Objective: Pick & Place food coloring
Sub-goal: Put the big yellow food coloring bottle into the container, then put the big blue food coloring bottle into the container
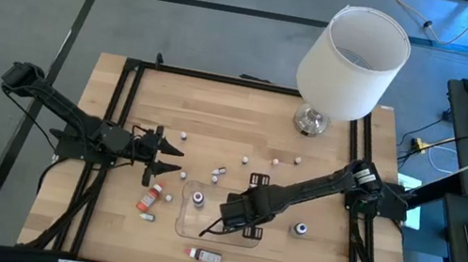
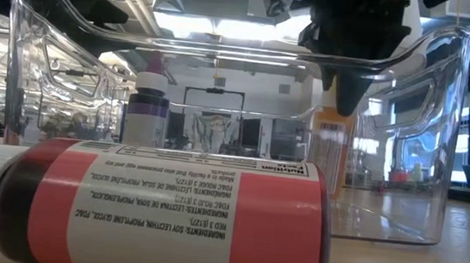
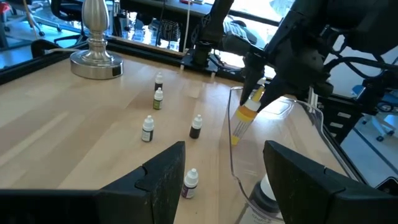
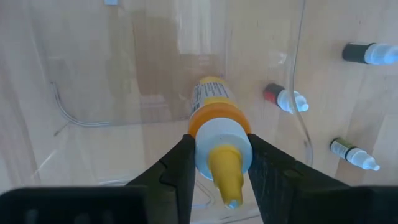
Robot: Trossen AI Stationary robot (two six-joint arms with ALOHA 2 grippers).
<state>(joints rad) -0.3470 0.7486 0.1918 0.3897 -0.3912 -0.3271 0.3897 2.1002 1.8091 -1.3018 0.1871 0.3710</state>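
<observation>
A yellow-orange food coloring bottle (image 4: 211,99) with a white collar and yellow nozzle is in my right gripper (image 4: 219,149), which is shut on it over the clear tray (image 1: 240,238). A dark purple bottle (image 2: 147,108) stands in the tray. One red bottle (image 1: 149,198) lies left of the tray. Another red bottle (image 1: 204,256) lies on its side by the near edge. Several tiny bottles (image 3: 148,129) stand scattered on the wood. My left gripper (image 1: 170,159) hovers open to the tray's left, touching nothing. My right gripper pinches the yellow-orange bottle between its two fingers at the white collar (image 4: 221,144), just below the nozzle. The fingers (image 2: 348,77) come from above, pointing down. The bottle hangs slightly tilted with its body down inside the tray; whether its base (image 3: 235,139) touches the tray floor I cannot tell.
A lamp with a white shade (image 1: 351,55) and a chrome base (image 3: 93,59) stands at the far right of the table. A dark bottle (image 1: 300,229) stands right of the tray. The table is edged by a black frame (image 1: 130,95).
</observation>
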